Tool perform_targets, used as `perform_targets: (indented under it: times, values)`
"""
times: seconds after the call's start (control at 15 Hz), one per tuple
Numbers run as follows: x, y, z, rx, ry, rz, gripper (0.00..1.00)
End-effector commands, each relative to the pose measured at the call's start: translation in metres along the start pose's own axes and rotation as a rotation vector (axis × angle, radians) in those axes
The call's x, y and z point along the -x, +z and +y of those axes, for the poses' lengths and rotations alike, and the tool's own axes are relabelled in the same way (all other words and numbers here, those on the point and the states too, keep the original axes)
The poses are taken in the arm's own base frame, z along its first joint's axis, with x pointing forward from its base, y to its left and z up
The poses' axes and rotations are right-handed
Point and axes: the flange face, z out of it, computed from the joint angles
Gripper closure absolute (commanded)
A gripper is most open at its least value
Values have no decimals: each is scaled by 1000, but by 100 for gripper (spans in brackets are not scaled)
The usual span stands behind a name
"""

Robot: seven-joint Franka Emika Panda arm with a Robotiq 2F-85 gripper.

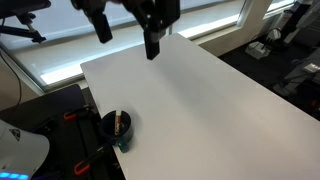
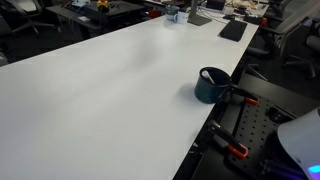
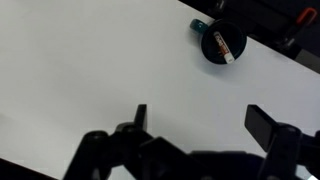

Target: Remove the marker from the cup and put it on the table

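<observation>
A small round dark cup (image 3: 212, 38), black with a teal-blue tint, is sitting on the large plain white table (image 1: 190, 90), close to one of its corners and just inside the edge. In both exterior views the cup is standing upright near that edge, with black equipment carrying orange clamps (image 2: 238, 152) lying just beyond the table on that side.

A thin, short marker (image 3: 225, 48), pale-bodied with an orange-red label, is lying inside the cup, leaning across its wide mouth; in an exterior view it is showing as a pale stick (image 1: 120, 123) against the dark interior.

The black gripper (image 3: 200, 120) is hanging over bare white table, well apart from the cup. Its two fingers (image 3: 262, 122) are standing spread wide, and nothing is sitting between them; it is gripping nothing. The marker is resting in the cup, untouched, and none of its length is lying on the table.
</observation>
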Motion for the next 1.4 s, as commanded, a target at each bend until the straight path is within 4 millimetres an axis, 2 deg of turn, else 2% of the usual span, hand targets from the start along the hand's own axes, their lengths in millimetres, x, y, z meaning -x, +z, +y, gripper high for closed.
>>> perform_targets:
  times: [0.0,0.33,0.4,0.47,0.87,1.33]
  values:
    - [9,42,-26,48,-161,-47,0]
    - [27,94,-49,23,-336,1,0]
    - [25,93,-43,24,-362,15,0]
    - [17,92,-40,2,-306,-35,0]
    - [22,91,-38,5,-343,-8,0]
    - [-9,153,-27,24,-392,-36,0]
